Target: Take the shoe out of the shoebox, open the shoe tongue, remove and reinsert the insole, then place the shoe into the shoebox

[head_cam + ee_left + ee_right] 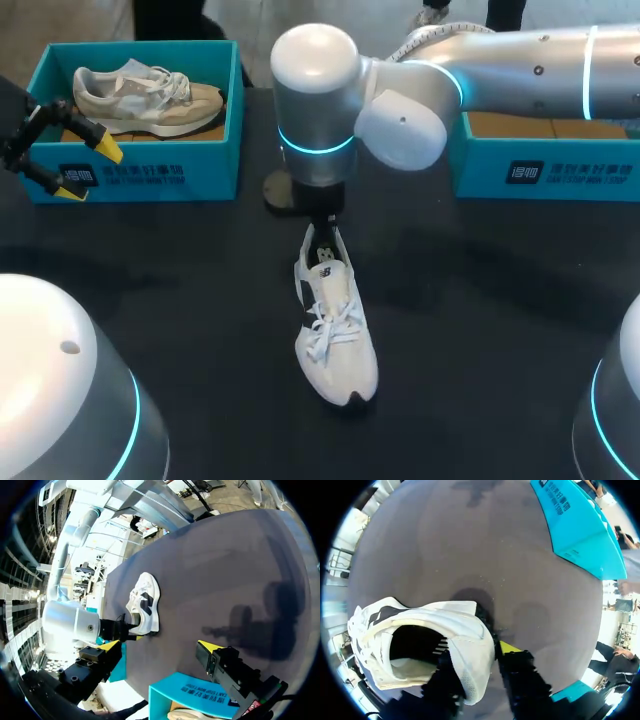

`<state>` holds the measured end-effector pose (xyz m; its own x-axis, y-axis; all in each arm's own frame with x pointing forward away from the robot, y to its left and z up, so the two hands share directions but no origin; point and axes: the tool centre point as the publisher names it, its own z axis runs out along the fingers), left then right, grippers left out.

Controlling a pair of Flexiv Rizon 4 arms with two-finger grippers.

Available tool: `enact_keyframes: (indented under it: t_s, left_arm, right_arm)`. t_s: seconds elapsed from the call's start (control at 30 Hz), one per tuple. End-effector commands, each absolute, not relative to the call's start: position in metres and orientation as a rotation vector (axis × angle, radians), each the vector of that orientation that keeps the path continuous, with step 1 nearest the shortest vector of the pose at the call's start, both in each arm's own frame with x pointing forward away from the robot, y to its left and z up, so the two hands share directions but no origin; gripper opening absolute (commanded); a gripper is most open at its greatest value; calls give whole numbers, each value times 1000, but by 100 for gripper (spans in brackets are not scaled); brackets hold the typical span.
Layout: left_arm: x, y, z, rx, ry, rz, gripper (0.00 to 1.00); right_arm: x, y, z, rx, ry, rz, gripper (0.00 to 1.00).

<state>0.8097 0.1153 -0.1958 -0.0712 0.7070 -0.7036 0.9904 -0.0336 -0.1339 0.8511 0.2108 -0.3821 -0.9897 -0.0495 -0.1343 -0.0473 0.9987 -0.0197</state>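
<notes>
Shoe (335, 330), white with white laces, sits near the middle of the black table (500, 350), toe toward the robot and heel away. I cannot tell whether the heel rests on the table or is lifted.

At the heel is the right gripper (322, 240), pointing down from the right arm (520, 60), which comes in from the right and reaches to the middle. In the right wrist view the right gripper (480, 652) is clamped on the rear wall of the shoe (420, 645). One finger is inside the dark opening and the other, with its yellow tip showing, is against the outside of the heel.

Farther back on the left, the left gripper (88, 170) hangs just before the front wall of the left box (150, 170). Its fingers are spread wide and hold nothing. The left wrist view shows the same: only bare table lies between the tips of the left gripper (159, 645), with the shoe (144, 602) well ahead.

The left box is teal and stands at the far edge of the table. A beige shoe (150, 100) stands in it on its sole. The right box (540, 170), also teal, stands at the far right, partly hidden behind the right arm.
</notes>
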Motion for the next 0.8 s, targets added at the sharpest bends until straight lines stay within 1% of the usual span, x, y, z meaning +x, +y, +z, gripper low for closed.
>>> enact_keyframes:
  t_s: [0.03, 0.4, 0.8]
  left_arm:
    - [810, 116, -196, 1781, 1819, -879, 100]
    - [810, 116, -196, 1781, 1819, -879, 100]
    - [810, 116, -196, 1781, 1819, -879, 100]
  right_arm:
    - [847, 210, -382, -79, 3002, -18, 0]
    - [841, 208, -368, -69, 2981, -56, 0]
    - [843, 195, -323, -52, 2931, -74, 0]
